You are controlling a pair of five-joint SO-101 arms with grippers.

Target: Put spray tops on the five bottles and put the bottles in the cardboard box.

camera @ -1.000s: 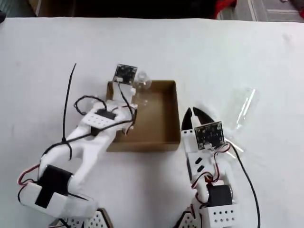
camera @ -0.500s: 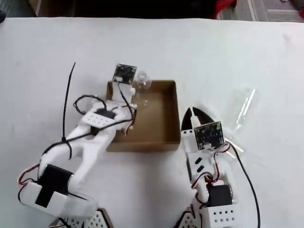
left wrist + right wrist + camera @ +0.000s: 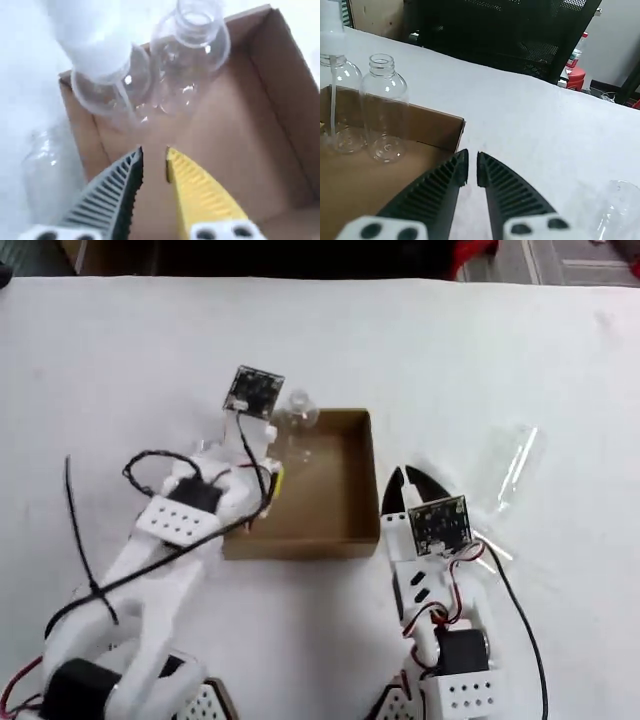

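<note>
The cardboard box (image 3: 300, 540) sits mid-table. In its far left corner stand two clear bottles: one with a white spray top (image 3: 100, 50) and one with a bare neck (image 3: 192, 50). The right wrist view shows the same topped bottle (image 3: 340, 100) and open-necked bottle (image 3: 384, 110). My left gripper (image 3: 155, 152) hangs over the box floor, its grey and yellow fingers slightly open with nothing between them. My right gripper (image 3: 408, 483) rests on the table just right of the box, black fingers slightly open and empty.
A clear bottle (image 3: 510, 470) lies on its side on the table right of my right gripper. Another clear bottle (image 3: 45, 165) lies outside the box's left wall. Dark chairs stand beyond the table's far edge (image 3: 520, 70).
My left arm has drawn back from the bottles toward the near left, its wrist lifting. The right arm has kept still.
</note>
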